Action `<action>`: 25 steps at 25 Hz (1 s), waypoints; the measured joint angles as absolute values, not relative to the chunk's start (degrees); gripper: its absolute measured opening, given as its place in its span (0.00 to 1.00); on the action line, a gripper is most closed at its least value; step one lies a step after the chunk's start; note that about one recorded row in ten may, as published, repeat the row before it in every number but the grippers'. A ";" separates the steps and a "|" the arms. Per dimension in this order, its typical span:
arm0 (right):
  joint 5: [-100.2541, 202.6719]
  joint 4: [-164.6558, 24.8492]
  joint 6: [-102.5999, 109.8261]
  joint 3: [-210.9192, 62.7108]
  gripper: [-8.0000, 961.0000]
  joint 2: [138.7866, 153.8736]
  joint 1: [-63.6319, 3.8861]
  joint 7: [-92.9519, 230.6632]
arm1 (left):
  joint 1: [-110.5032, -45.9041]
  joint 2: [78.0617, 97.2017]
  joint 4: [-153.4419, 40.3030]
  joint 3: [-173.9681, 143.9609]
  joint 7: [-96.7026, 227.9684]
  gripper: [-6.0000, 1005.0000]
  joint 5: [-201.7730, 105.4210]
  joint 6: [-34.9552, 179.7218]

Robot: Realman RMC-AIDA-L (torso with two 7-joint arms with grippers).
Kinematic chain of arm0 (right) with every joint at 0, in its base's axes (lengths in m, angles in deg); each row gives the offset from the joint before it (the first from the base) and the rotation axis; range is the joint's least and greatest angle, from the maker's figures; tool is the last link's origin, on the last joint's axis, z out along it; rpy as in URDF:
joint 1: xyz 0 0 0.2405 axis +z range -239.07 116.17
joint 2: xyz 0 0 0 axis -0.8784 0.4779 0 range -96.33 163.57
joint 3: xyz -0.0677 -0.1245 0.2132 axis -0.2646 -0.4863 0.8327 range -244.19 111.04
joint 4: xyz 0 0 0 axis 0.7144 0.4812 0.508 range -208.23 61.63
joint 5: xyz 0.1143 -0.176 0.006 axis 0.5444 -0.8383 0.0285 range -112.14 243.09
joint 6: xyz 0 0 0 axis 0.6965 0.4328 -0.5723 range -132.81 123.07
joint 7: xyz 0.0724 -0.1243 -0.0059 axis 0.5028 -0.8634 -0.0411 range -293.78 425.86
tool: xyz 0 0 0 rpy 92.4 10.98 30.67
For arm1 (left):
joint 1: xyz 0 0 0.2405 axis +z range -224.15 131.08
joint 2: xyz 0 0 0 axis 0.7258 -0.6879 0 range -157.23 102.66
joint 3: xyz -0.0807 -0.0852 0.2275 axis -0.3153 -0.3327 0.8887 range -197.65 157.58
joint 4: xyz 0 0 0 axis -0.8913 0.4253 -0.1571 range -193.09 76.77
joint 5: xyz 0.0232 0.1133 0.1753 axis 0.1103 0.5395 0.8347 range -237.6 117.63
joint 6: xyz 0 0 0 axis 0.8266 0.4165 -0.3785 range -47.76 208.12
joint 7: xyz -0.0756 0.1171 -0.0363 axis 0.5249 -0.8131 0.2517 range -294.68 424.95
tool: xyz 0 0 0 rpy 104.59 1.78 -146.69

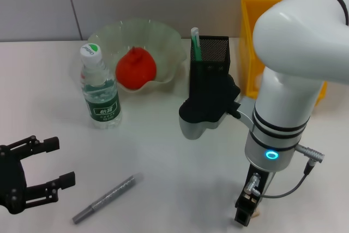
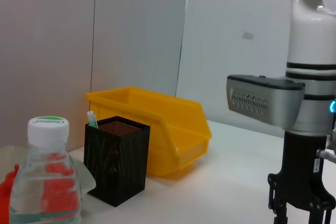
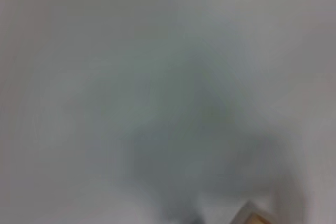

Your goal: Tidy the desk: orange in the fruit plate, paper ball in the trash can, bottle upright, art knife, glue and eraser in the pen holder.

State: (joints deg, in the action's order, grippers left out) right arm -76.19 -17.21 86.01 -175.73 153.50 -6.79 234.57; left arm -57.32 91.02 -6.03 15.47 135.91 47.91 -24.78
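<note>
The orange [image 1: 136,67] lies in the pale green fruit plate [image 1: 169,39] at the back. Just left of the plate, the bottle [image 1: 100,88] stands upright with its cap on. A green-and-white stick [image 1: 195,42], probably the glue, pokes out of the black mesh pen holder [image 1: 211,61]. The grey pen-shaped art knife [image 1: 107,197] lies on the table near the front. My left gripper [image 1: 52,165] hovers open to its left, holding nothing. My right gripper [image 1: 246,214] points straight down at the table by the front edge, with a small tan piece [image 1: 257,210] beside its tip. The paper ball is out of view.
A yellow bin [image 1: 250,42] stands at the back right, behind my right arm [image 1: 283,96]. In the left wrist view the bottle [image 2: 47,182], pen holder [image 2: 116,158] and bin [image 2: 157,124] line up before a grey wall.
</note>
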 joint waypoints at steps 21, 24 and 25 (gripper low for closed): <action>-76.59 -17.45 84.58 -177.29 0.45 153.50 -6.78 235.02 | -56.24 91.01 -6.22 14.65 135.97 0.81 47.52 -26.19; -76.65 -16.58 84.80 -176.48 0.45 153.32 -6.89 234.83 | -56.11 91.02 -6.56 14.66 135.79 0.81 47.49 -26.19; -77.10 -15.34 85.47 -175.46 0.45 153.04 -6.99 234.65 | -56.06 91.02 -6.66 14.66 135.77 0.81 47.49 -26.20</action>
State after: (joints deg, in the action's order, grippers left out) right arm -77.10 -15.34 85.47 -175.46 153.04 -6.99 234.65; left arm -56.06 91.02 -6.66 14.66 135.77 47.49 -26.20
